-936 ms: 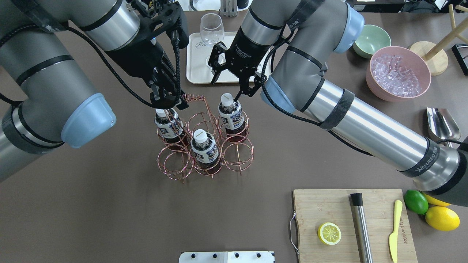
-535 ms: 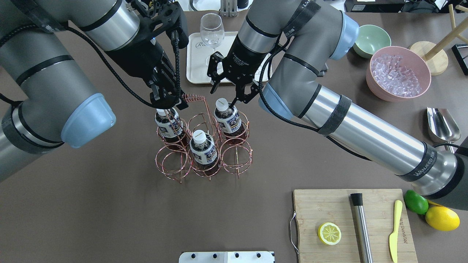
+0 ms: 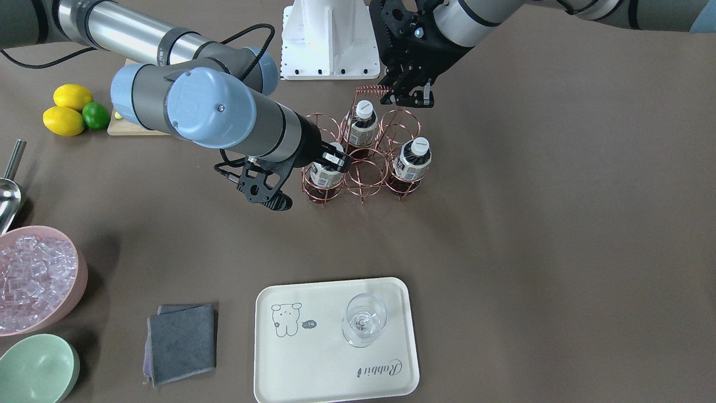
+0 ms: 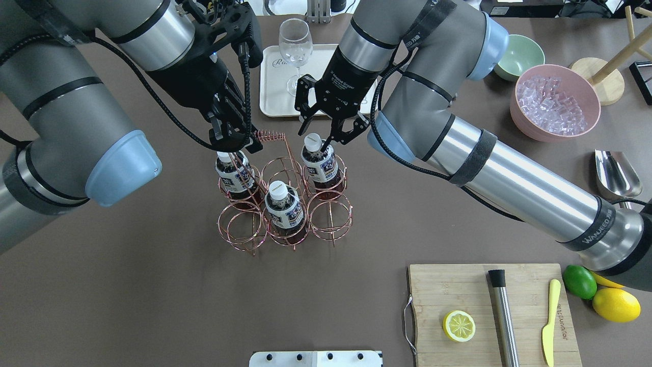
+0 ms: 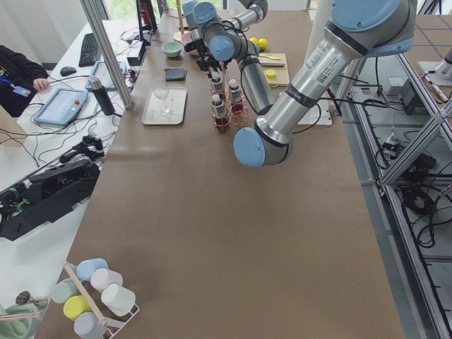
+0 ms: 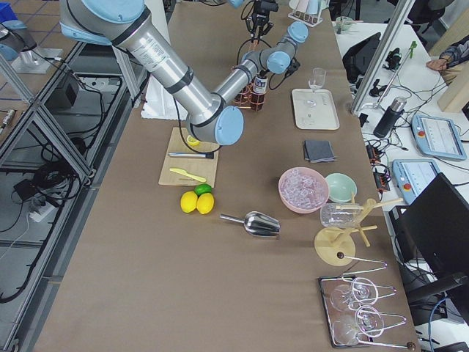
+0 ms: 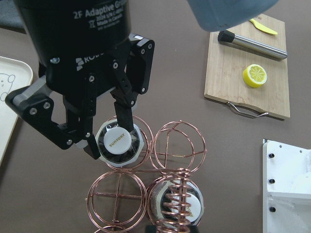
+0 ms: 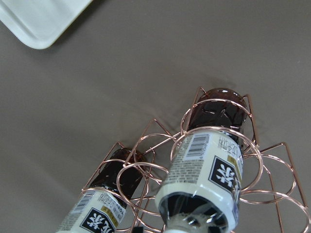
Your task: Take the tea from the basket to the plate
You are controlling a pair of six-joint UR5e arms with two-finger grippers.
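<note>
One tea (image 4: 320, 164) of three in the basket (image 4: 270, 136) sits right under the right pincer (image 7: 111, 135). The pincer's fingers are closed partway onto the white cap, one on each side, and the bottle is seated in its ring. The left pincer (image 4: 238, 144), just beside the right one, is clamped on the end of the basket's coiled handle. The plate (image 3: 313, 358) lies beyond the right pincer, well apart, with a glass (image 3: 363, 322) standing on it.
</note>
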